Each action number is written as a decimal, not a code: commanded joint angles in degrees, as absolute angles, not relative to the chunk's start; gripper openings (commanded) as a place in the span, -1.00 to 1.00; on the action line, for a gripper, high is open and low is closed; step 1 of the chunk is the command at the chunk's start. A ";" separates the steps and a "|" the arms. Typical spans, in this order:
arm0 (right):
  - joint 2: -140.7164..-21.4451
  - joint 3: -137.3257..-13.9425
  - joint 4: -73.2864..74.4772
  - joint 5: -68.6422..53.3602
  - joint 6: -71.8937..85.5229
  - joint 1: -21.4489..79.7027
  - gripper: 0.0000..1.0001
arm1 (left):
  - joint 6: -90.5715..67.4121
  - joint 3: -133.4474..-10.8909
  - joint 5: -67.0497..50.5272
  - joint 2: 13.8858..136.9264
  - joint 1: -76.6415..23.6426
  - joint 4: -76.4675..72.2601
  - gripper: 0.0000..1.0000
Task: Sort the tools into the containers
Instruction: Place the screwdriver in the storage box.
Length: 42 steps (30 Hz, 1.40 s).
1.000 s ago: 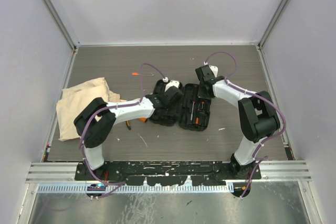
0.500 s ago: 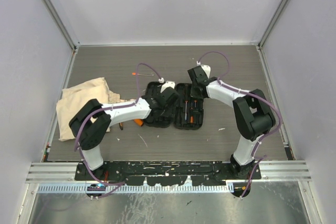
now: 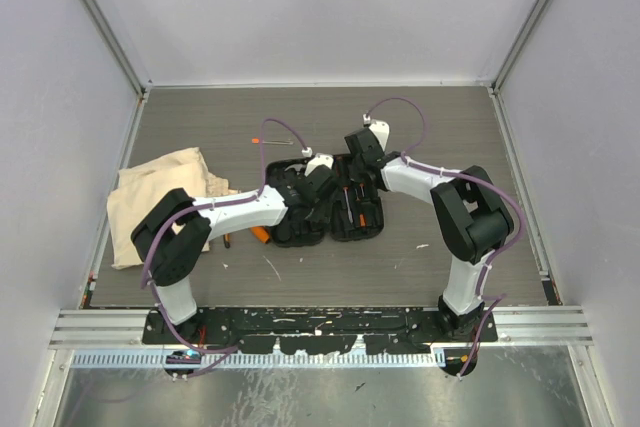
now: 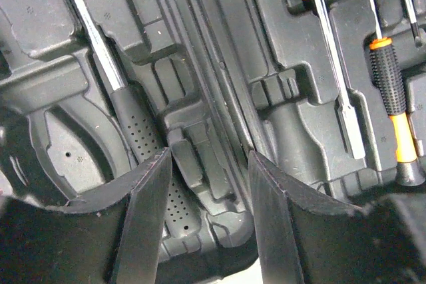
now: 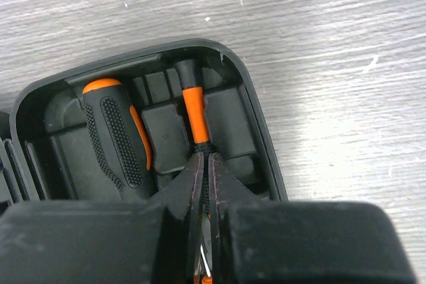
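The black tool case [image 3: 293, 237] lies open mid-table. My left gripper [image 3: 308, 195] hovers low over its left half. In the left wrist view that gripper [image 4: 209, 221] is open, its jaws either side of the hinge ridge. The hammer's [image 4: 141, 141] black dotted handle lies in its slot beside the left finger. Screwdrivers [image 4: 389, 94] sit in the right half. My right gripper [image 3: 356, 169] is at the right half's far end. There the right gripper [image 5: 204, 164] is shut on a thin orange-and-black screwdriver [image 5: 194, 104] lying in its slot. Orange pliers [image 3: 260, 234] lie left of the case.
A beige cloth bag [image 3: 150, 197] lies crumpled at the left edge. A thin orange-tipped driver [image 3: 272, 141] rests on the table beyond the case. A big black-and-orange screwdriver handle [image 5: 116, 134] fills the slot beside the held one. A thin pale stick [image 3: 271, 267] lies near the front.
The case and both grippers have shifted to the left. The right gripper has stayed shut on the thin screwdriver, the left gripper open over the case.
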<state>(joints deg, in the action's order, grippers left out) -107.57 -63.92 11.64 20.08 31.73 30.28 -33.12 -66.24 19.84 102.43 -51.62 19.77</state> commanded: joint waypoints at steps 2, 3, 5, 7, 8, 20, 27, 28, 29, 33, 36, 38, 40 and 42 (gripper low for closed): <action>-122.17 -52.94 27.49 2.50 35.98 33.58 -0.99 | -31.20 -64.32 20.37 105.00 -51.17 25.76 0.02; -120.76 -53.27 28.23 2.87 35.91 33.58 -0.99 | -31.07 -64.38 20.32 104.92 -51.16 25.68 0.02; -117.73 -54.47 30.26 3.47 35.24 33.37 -0.99 | -30.84 -64.55 20.39 104.73 -51.20 25.75 0.02; -115.00 -55.77 32.54 3.62 34.67 33.14 -0.99 | -30.72 -64.46 20.53 104.45 -51.17 25.84 0.02; -113.81 -56.23 33.49 3.99 34.50 33.09 -0.99 | -30.56 -64.43 20.50 104.34 -51.15 25.84 0.02; -101.38 -50.98 38.31 4.70 34.65 32.87 -0.99 | -29.46 -63.09 21.33 102.82 -50.81 26.28 0.02; -94.67 -52.89 38.85 4.55 35.05 31.97 -0.98 | -28.28 -64.15 20.16 101.66 -50.46 26.06 0.03; -94.25 -53.96 38.85 4.45 34.83 31.73 -0.98 | -28.08 -64.61 19.95 101.37 -50.49 26.20 0.03; -94.00 -55.02 38.85 4.34 34.62 31.53 -0.98 | -27.78 -65.01 19.68 100.83 -50.45 26.27 0.03; -94.24 -58.59 39.09 3.21 33.50 30.42 -0.98 | -27.04 -67.55 18.30 97.84 -50.48 27.56 0.07; -95.42 -59.03 38.84 2.60 32.75 29.75 -0.98 | -26.56 -69.35 17.26 94.22 -50.45 27.86 0.11; -96.06 -58.05 37.99 1.58 32.44 29.17 -0.98 | -26.73 -70.23 15.75 92.44 -50.45 27.75 0.12; -96.16 -55.97 36.47 0.16 32.35 28.27 -0.98 | -27.65 -70.69 13.32 91.06 -50.65 27.22 0.12; -96.23 -54.46 35.27 -0.78 32.27 27.59 -0.99 | -28.96 -70.87 11.48 90.22 -51.27 26.00 0.12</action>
<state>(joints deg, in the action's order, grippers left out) -94.00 -58.59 31.77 5.54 33.19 28.23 -27.66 -67.51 15.22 94.98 -50.87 28.05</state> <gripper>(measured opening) 0.073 0.558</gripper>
